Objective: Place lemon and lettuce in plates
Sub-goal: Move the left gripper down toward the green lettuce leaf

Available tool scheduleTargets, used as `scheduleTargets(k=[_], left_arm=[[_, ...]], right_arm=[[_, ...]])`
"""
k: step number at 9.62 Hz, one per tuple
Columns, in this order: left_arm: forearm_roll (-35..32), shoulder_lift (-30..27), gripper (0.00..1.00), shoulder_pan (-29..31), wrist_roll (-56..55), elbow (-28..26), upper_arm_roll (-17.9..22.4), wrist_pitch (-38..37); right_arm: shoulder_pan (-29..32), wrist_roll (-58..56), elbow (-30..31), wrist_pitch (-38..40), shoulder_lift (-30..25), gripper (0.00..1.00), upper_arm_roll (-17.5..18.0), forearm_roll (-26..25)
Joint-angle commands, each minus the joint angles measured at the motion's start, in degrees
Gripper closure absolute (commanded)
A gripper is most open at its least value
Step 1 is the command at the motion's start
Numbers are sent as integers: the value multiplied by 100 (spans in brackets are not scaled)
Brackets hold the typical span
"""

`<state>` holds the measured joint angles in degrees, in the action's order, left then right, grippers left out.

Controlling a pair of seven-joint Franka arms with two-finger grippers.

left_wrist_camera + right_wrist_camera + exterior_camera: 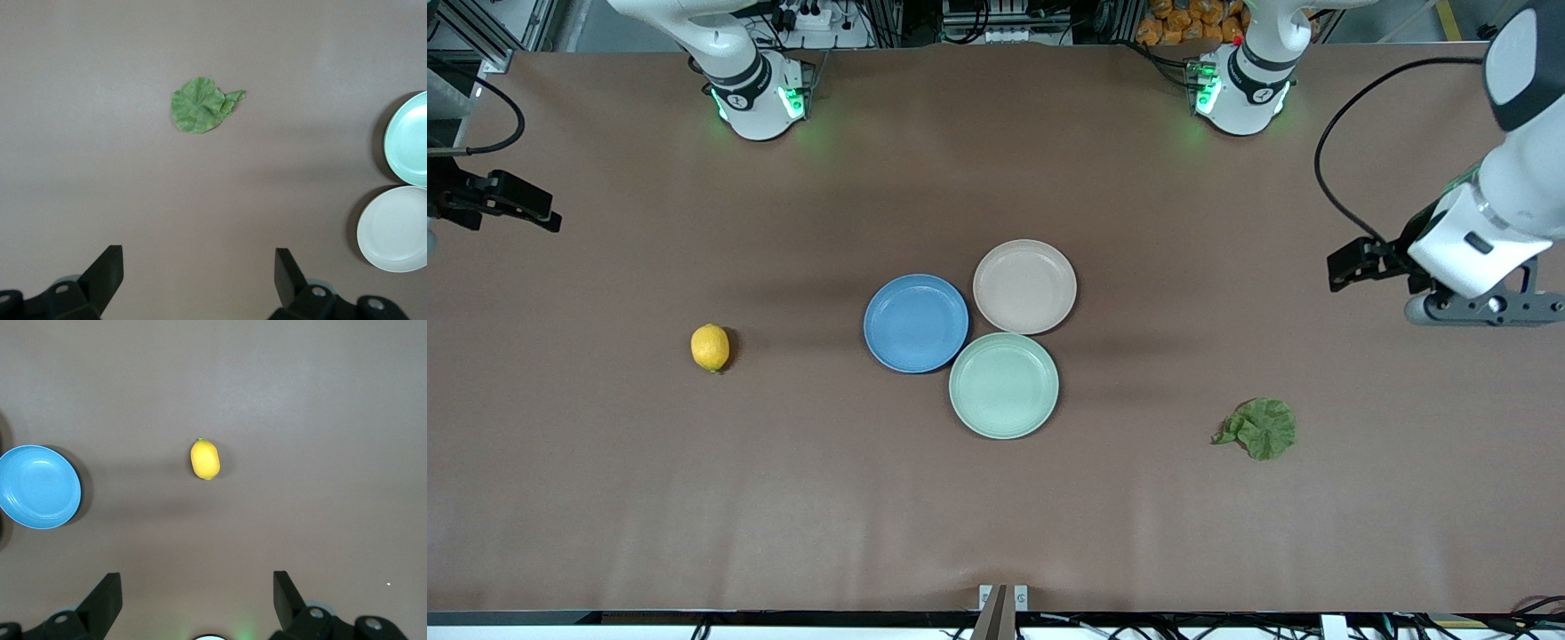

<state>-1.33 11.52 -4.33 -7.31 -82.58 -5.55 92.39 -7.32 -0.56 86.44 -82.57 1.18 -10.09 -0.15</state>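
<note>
The lemon [710, 347] [205, 459] lies on the brown table toward the right arm's end. The lettuce [1261, 428] [200, 107] lies flat toward the left arm's end, nearer the front camera than the plates. A blue plate [916, 323] [39, 487] and a beige-pink plate [1024, 286] [395, 230] sit side by side mid-table, both empty. My left gripper [199, 257] hangs open high over the left arm's end of the table, well apart from the lettuce. My right gripper [197, 577] hangs open high over the right arm's end, well apart from the lemon. Neither holds anything.
A mint-green plate [1004, 385] [410, 137], also empty, sits against the blue and beige-pink plates, nearer the front camera than both. The two arm bases [760, 98] [1240, 89] stand at the table's back edge. Bare tabletop surrounds the lemon and the lettuce.
</note>
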Motion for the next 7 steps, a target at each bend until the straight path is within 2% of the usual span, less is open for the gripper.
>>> scheduleTargets(k=[1,2,7], left_arm=[[-95,393,0,-41,46,164,-16,112],[-113,551,0,-172,37,164,2,243],[-96,1141,0,-33,-43,146,37,779]], right_arm=[[46,56,-153,57,67,0,24,-11],[46,47,-145,57,67,0,24,-11],[29,3,-136,57,76,0,15,6]])
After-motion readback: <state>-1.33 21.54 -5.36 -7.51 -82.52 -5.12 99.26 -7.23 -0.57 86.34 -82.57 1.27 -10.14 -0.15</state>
